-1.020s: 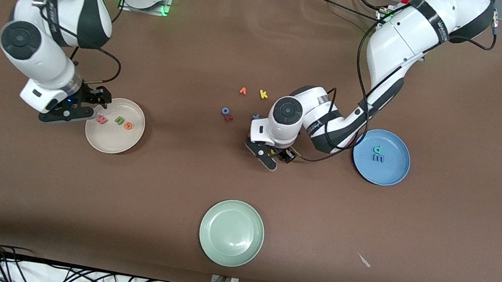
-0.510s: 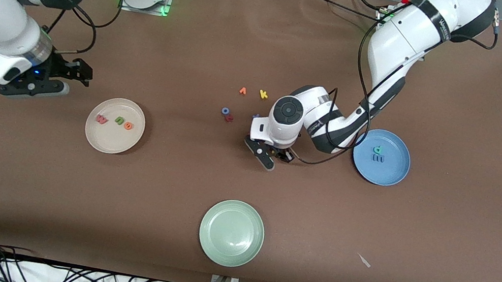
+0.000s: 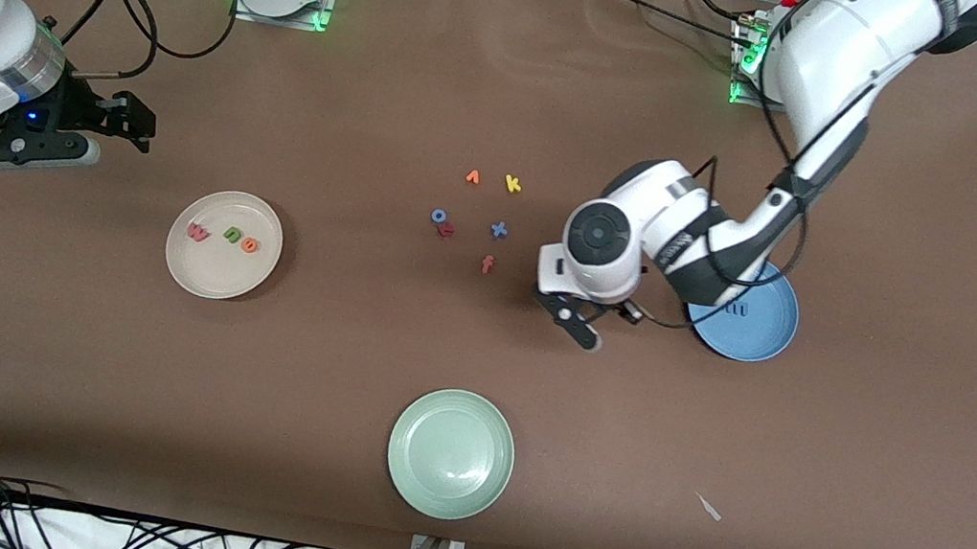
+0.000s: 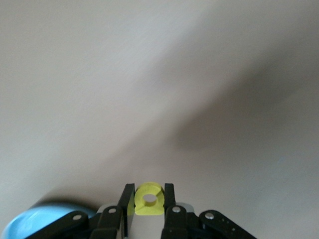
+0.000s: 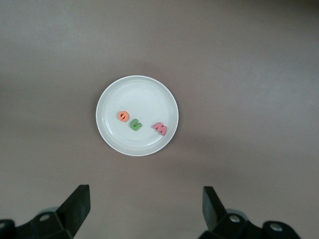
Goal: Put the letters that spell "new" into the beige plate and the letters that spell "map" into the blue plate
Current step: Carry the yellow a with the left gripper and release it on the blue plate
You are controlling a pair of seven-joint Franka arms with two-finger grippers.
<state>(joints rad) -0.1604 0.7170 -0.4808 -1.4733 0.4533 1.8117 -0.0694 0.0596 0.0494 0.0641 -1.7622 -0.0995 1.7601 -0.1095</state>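
The 3 letters of "new" lie flat in the beige plate (image 3: 224, 244), in a short row running along the table's length: pinkish-red w (image 3: 198, 232) toward the right arm's end, green n (image 3: 233, 233) in the middle, orange e (image 3: 248, 244) toward the left arm's end. That plate sits toward the right arm's end of the table, well in from its edges.

The blue plate (image 3: 764, 340) sits toward the left arm's end; the left arm's forearm covers much of it, so only the blue m (image 3: 738, 309) shows inside, and the teal p is hidden.

The left gripper (image 4: 148, 205) hangs over bare cloth just beside the blue plate's rim, its 2 fingers (image 4: 127, 201) pinched narrow on the yellow a (image 4: 148, 199). The letter stands on edge between them, its round hole facing the wrist camera.

The right gripper (image 3: 101, 115) waits above the table near the beige plate, fingers (image 5: 77, 204) spread wide, holding nothing.

Near the table's middle lie 6 loose letters: orange v (image 3: 472, 176), yellow k (image 3: 512, 183), blue o (image 3: 438, 216), a red letter beside it, a blue x, and an orange-red f (image 3: 486, 264).
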